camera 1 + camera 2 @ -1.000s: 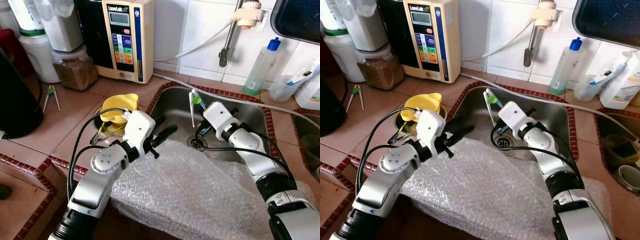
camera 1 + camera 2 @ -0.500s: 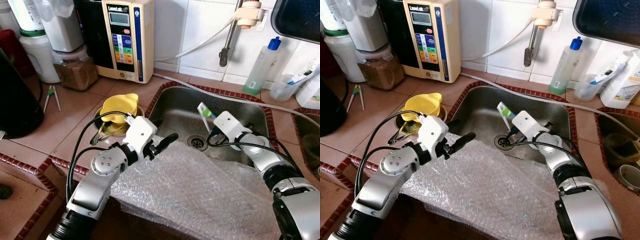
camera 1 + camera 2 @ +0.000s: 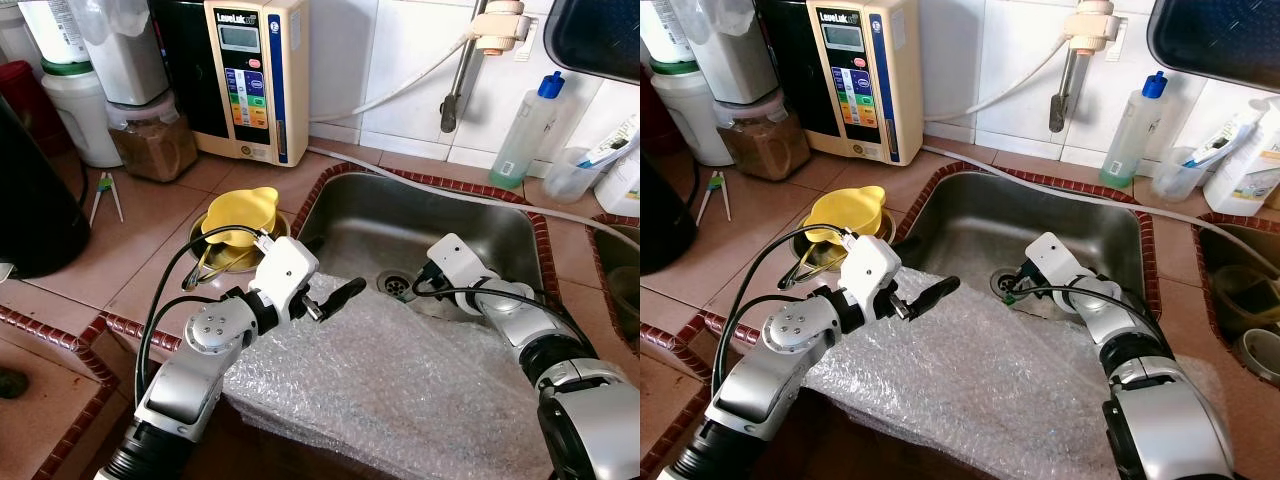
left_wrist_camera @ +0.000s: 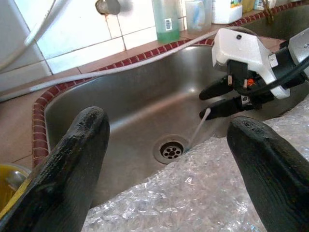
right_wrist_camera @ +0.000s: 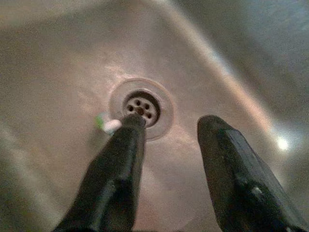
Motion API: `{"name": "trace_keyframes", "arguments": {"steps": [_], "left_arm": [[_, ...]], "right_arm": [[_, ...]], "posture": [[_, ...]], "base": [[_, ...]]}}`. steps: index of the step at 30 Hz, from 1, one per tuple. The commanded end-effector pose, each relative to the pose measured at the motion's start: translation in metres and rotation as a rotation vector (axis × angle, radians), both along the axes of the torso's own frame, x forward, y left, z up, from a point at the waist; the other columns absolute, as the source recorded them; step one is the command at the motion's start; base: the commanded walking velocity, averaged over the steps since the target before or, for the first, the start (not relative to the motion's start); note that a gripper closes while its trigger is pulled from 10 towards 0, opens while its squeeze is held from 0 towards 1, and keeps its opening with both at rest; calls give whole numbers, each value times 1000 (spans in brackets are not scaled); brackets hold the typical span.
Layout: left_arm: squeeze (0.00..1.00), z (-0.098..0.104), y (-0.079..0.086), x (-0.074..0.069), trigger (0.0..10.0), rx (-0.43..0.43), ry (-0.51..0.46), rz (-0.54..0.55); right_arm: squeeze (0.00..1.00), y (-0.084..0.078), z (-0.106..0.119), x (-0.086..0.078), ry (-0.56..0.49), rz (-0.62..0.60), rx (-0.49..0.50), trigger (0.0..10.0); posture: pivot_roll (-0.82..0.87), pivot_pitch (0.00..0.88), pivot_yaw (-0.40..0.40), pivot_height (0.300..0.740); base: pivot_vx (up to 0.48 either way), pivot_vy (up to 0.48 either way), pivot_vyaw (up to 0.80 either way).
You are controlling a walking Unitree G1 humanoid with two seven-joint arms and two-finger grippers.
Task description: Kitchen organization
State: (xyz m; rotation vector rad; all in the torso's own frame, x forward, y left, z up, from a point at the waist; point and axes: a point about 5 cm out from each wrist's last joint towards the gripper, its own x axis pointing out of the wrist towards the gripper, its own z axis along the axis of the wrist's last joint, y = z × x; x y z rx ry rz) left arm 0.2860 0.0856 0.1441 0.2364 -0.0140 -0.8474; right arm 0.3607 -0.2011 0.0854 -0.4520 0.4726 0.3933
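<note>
Right pincer [image 4: 219, 99] hangs low in the sink [image 3: 350, 215], its two black fingers parted, just above the drain [image 5: 140, 107]. A toothbrush [image 4: 199, 128], white with a green end, leans from the lower finger down toward the drain; whether it is pinched or merely resting against that finger, I cannot tell. In the head views the drain sits at about 3 o'clock from the left pincer [image 3: 340, 295], which hovers wide open and empty over the bubble wrap [image 3: 400, 390] draped on the near rim of the sink.

To do this step well, the right arm should settle the brush before anything else: close squarely across the handle, not the bristle end, and check it holds before lifting. The wet steel slopes toward the drain, so a loose brush will likely slide there. Lifting straight up, clear of the wrap's edge, seems safest. The yellow jug [image 3: 238, 215] sits in a metal bowl at 10 o'clock of the drain.
</note>
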Motion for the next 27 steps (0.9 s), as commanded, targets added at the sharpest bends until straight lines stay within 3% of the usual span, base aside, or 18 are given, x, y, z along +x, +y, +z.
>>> {"name": "trace_keyframes", "arguments": {"steps": [1, 7, 8, 10, 12, 13, 16, 17, 19, 22, 24, 27], "left_arm": [[1000, 1, 0, 0, 10000, 17, -7, -7], [1000, 8, -1, 6, 10000, -25, -47, 60], [1000, 11, 1, 8, 10000, -35, -62, 92], [1000, 16, 11, 21, 10000, -55, -77, 225], [1000, 17, 15, 27, 10000, -58, -63, 308], [1000, 23, 19, 31, 10000, -120, -77, 378], [1000, 28, 27, 40, 10000, -172, -84, 506], [1000, 28, 27, 40, 10000, -172, -84, 506], [1000, 30, 37, 49, 10000, -183, -99, 619], [1000, 31, 39, 51, 10000, -188, -95, 639], [1000, 30, 53, 63, 10000, -189, -67, 773], [1000, 27, 61, 70, 10000, -200, -27, 848]], "right_arm": [[1000, 2, 2, 1, 10, -6, 72, 10000], [1000, 4, 17, 7, -113, -24, 152, 10000], [1000, 6, 22, 9, -157, -24, 159, 10000], [1000, 22, 34, 12, -249, 23, 275, 10000], [1000, 30, 36, 10, -280, 62, 311, 10000], [1000, 41, 38, 5, -322, 106, 348, 10000], [1000, 69, 37, -14, -383, 206, 402, 10000], [1000, 69, 37, -14, -383, 206, 402, 10000], [1000, 81, 30, -28, -384, 250, 404, 10000], [1000, 83, 28, -30, -382, 258, 403, 10000], [1000, 88, 24, -41, -367, 279, 426, 10000], [1000, 90, 23, -47, -359, 277, 446, 10000]], "posture": [[19, 0, 27, 740], [16, 0, 22, 740], [12, 0, 20, 740], [10, 0, 20, 740], [11, 0, 16, 740], [11, 0, 17, 740], [1, 0, 25, 740], [1, 0, 25, 740], [-13, 0, 33, 740], [-17, 0, 35, 740], [-27, 0, 40, 740], [-41, 0, 47, 740]], "base": [[0, 0, 0], [0, 0, 0], [0, 0, 0], [0, 0, 0], [0, 0, 0], [0, 0, 0], [0, 0, 0], [0, 0, 0], [0, 0, 0], [0, 0, 0], [0, 0, 0], [0, 0, 0]]}}
